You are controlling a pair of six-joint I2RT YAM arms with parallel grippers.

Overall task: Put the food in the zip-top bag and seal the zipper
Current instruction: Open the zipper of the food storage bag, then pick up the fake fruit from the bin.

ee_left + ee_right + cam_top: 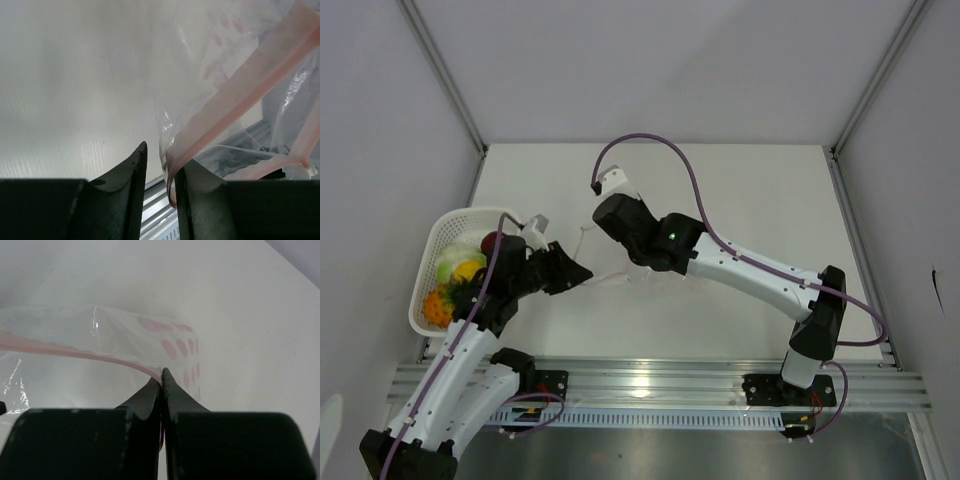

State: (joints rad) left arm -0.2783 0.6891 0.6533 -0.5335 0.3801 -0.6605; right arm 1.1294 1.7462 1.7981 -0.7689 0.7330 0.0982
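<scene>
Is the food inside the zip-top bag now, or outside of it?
Outside: the food lies in the white basket, and what shows of the zip-top bag is empty.

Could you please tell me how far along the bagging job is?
Nothing looks bagged yet: the food sits in the white basket. In hand: the right tool is shut on the zipper of the zip-top bag, while the left tool stands open at the strip. Remaining: loading the food and sealing.
</scene>
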